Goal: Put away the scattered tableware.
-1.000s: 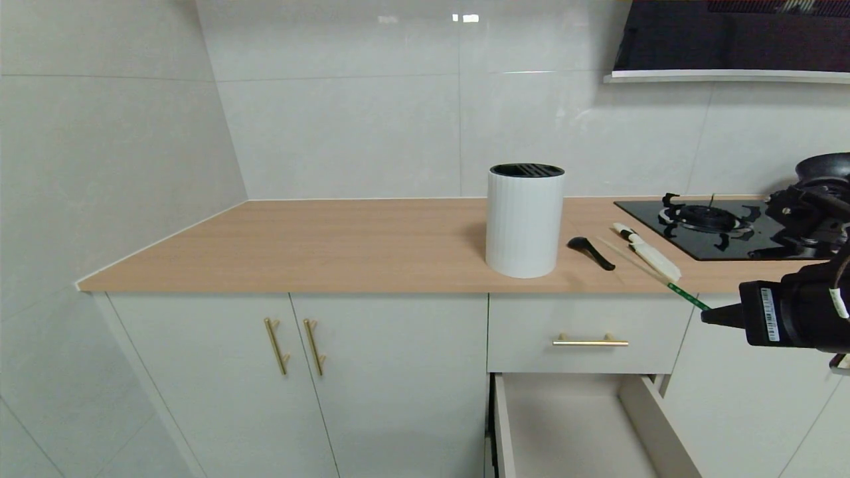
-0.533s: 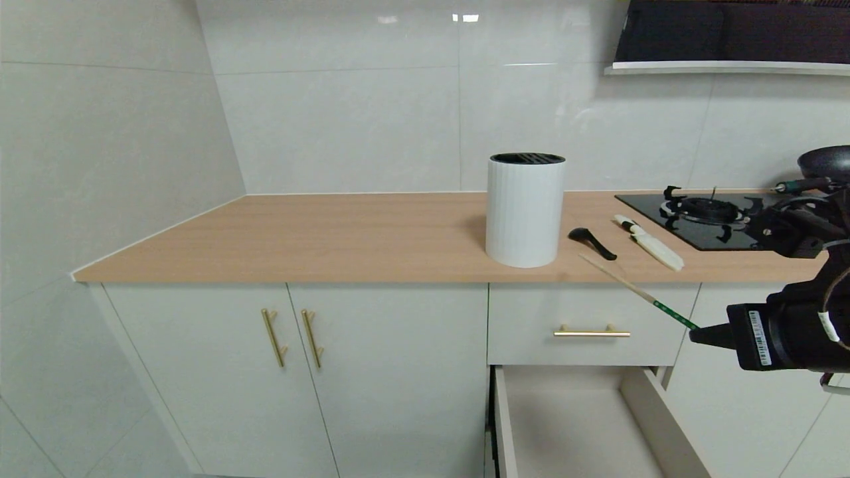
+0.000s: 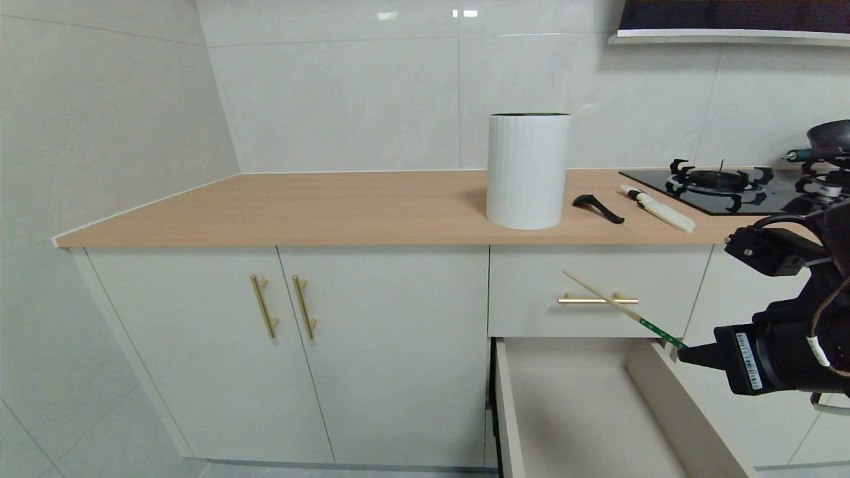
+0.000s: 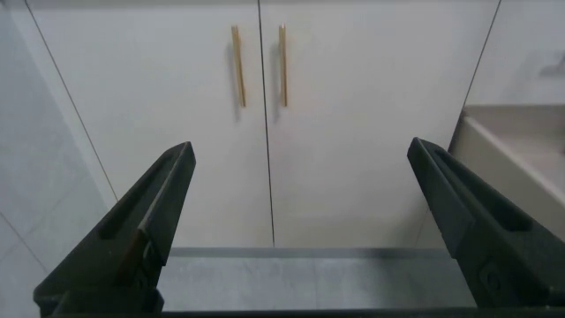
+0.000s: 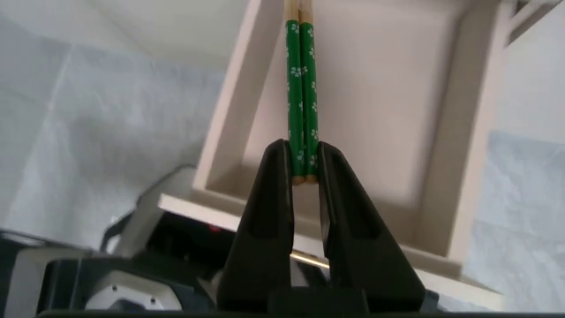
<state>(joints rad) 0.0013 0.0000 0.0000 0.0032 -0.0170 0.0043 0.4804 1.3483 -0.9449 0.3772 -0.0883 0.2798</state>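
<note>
Lowering from countertop height, the pair of wooden chopsticks with green patterned ends (image 3: 617, 307) is now slanting across the closed drawer front (image 3: 531, 292), above the open white drawer (image 3: 664, 411). The black right gripper (image 3: 684, 346) is pinching the green ends tight, so release does not look close yet. The black left gripper (image 4: 300, 155) is hanging low before the cabinet doors (image 4: 353, 132), jaws spread wide and empty. A black spoon (image 3: 597, 207) and a white knife (image 3: 661, 211) are waiting on the wooden countertop (image 3: 332, 212).

The open drawer (image 3: 571, 418) is cut off by the head view's lower edge. The far ends of the chopsticks (image 5: 300, 79) are cropped in the right wrist view, and the finger bases of the left hand (image 4: 298, 148) in the left wrist view.
</note>
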